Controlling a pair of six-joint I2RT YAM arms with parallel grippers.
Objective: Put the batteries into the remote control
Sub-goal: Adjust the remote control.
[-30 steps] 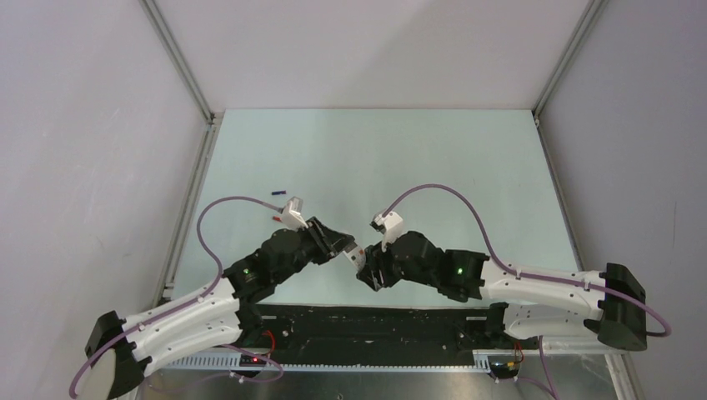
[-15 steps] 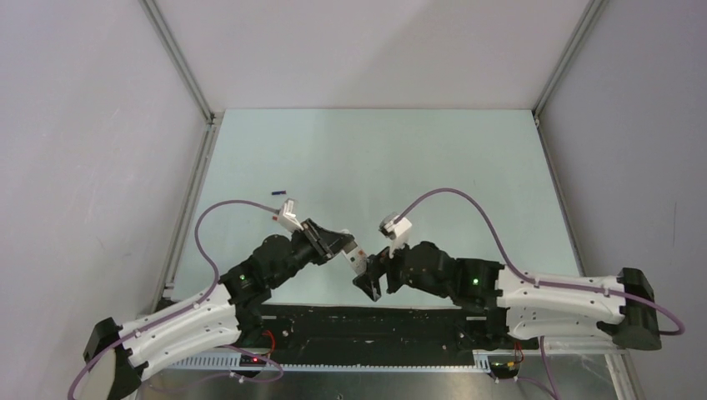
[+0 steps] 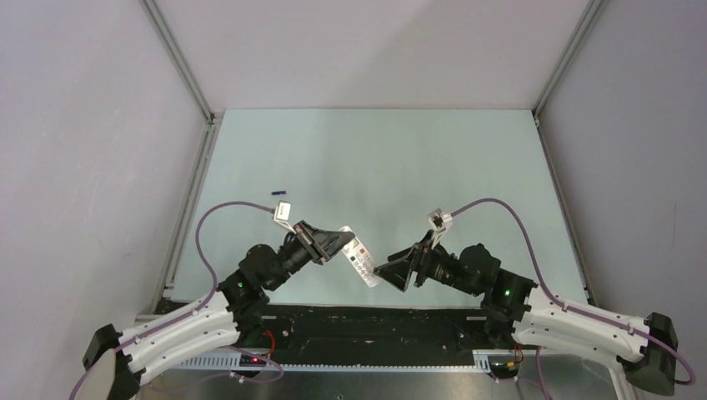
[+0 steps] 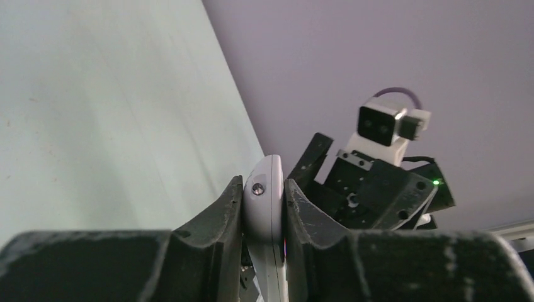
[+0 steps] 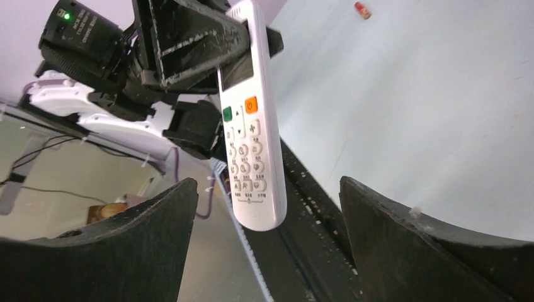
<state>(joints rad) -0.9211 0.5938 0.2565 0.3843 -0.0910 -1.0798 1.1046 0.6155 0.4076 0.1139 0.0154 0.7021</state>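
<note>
Left tool clamps remote control, right tool spread nearby; probable battery beyond.

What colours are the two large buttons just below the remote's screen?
One green, one orange, on the white remote control; clearest in the right wrist view.

The left gripper clamps the white remote control edge-on.
</note>
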